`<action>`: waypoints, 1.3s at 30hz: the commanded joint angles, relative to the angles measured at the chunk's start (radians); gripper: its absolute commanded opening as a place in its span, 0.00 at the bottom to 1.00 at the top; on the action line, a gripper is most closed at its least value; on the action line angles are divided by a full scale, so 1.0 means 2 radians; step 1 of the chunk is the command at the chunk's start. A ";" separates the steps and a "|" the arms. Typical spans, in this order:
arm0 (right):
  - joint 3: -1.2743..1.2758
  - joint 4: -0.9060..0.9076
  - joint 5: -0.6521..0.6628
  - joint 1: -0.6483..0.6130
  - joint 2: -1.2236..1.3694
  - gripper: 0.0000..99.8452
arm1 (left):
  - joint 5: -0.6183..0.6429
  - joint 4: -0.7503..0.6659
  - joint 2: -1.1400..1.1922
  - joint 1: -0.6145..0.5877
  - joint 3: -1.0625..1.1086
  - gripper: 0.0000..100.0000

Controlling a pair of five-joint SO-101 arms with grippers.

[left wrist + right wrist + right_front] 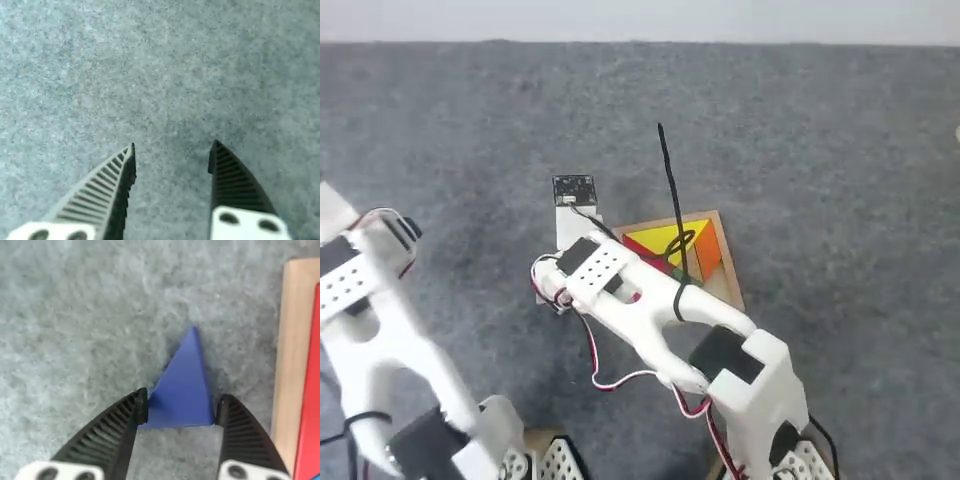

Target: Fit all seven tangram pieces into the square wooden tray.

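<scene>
Right wrist view: my right tool (181,402) was spread, one finger at each base corner of the blue triangle (182,385), flat on the grey surface (75,315) left of the tray (295,340).
High view: yellow piece (670,240) in tray.
Left tool (172,150): spread.

A grey carpet (840,130) with a speckled, fuzzy nap covers the whole tabletop and runs from the near edge to the far one. Beyond its far edge, a pale, plain band (640,18) stretches across the top of the high view.
</scene>
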 commanded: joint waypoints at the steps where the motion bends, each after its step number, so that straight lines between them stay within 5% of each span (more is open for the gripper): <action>1: -0.022 0.004 0.010 0.013 0.002 0.23 | 0.003 -0.007 -0.005 -0.002 -0.021 0.24; 4: -0.021 0.005 0.011 0.013 0.000 0.22 | 0.002 -0.007 -0.005 -0.002 -0.021 0.24; 10: -0.038 0.054 0.011 0.013 0.000 0.05 | 0.002 -0.007 -0.005 -0.002 -0.021 0.24; 18: -0.047 0.098 0.010 0.020 -0.001 0.04 | 0.002 -0.006 -0.005 -0.002 -0.020 0.24; 21: -0.064 0.149 0.012 0.053 -0.002 0.00 | 0.002 -0.006 -0.002 -0.002 -0.020 0.24; 30: -0.255 0.410 0.157 0.187 -0.059 0.01 | 0.002 -0.009 -0.002 0.010 -0.009 0.24; 39: -0.109 0.377 0.169 0.236 -0.263 0.01 | 0.001 -0.009 -0.003 0.037 0.007 0.24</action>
